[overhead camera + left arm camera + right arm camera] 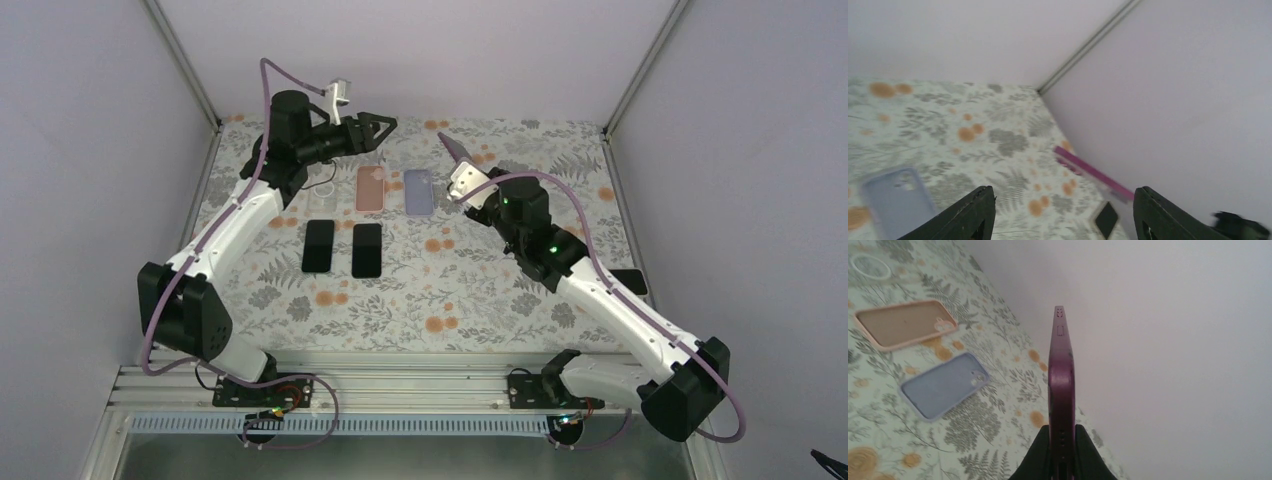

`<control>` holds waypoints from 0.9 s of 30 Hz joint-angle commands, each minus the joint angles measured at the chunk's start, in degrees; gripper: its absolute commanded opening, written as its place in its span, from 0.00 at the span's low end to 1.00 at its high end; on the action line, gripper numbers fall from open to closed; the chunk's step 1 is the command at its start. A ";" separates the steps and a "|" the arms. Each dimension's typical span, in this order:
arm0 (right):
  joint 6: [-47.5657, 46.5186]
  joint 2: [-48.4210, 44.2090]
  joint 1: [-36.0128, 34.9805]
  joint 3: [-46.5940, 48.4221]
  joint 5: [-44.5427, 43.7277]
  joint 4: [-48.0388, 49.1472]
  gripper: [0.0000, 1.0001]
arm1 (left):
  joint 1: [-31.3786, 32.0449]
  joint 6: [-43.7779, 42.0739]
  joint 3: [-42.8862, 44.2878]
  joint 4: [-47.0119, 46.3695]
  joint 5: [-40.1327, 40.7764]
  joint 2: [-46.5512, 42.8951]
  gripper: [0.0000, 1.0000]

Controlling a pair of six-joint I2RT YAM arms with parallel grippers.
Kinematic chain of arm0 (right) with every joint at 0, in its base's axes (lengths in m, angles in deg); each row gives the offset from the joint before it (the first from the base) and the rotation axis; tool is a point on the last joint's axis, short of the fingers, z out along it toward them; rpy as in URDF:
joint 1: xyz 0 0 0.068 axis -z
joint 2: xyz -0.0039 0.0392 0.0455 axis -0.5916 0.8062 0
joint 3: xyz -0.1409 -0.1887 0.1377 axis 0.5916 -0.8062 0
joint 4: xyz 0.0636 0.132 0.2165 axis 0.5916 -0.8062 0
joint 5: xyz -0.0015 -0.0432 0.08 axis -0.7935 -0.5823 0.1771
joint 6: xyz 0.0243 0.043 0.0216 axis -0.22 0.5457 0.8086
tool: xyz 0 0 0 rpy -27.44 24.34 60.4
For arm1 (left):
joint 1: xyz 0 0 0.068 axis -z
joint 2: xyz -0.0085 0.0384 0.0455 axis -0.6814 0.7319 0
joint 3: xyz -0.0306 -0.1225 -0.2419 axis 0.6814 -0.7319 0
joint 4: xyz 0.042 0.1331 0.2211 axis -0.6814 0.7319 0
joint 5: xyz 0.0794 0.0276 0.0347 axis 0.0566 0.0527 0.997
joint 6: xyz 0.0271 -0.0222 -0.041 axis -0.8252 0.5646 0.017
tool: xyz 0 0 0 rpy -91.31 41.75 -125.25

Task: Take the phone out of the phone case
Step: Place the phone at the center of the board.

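My right gripper [461,166] [1061,434] is shut on the bottom end of a magenta phone case [1061,375], held edge-on and raised above the table's back right [453,148]. The frames do not show whether a phone sits inside it. My left gripper [379,128] [1064,190] is open and empty, raised at the back, left of the case. The magenta case [1094,173] shows blurred between its fingers, apart from them.
On the floral table [450,290] lie a clear case [322,186], a pink case [371,187] [902,323], a lavender case [418,192] [942,386] [896,200], two black phones [318,246] [367,250], and a third phone [630,282] at the right edge. Walls stand close behind and on both sides.
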 commanded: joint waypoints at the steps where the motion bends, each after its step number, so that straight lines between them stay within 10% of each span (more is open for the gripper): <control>1: -7.47 0.51 -2.52 -1.15 -7.75 11.55 0.04 | -0.09 6.75 -3.48 -6.70 -9.34 -1.81 0.72; 12: -28.07 4.15 -8.81 -9.05 -19.86 33.55 0.04 | -0.09 16.57 -8.56 -16.78 -15.56 -0.83 0.92; 27: -43.62 6.45 -13.78 -16.31 -22.04 53.13 0.04 | 2.81 18.36 -7.91 -18.21 -16.55 3.38 0.90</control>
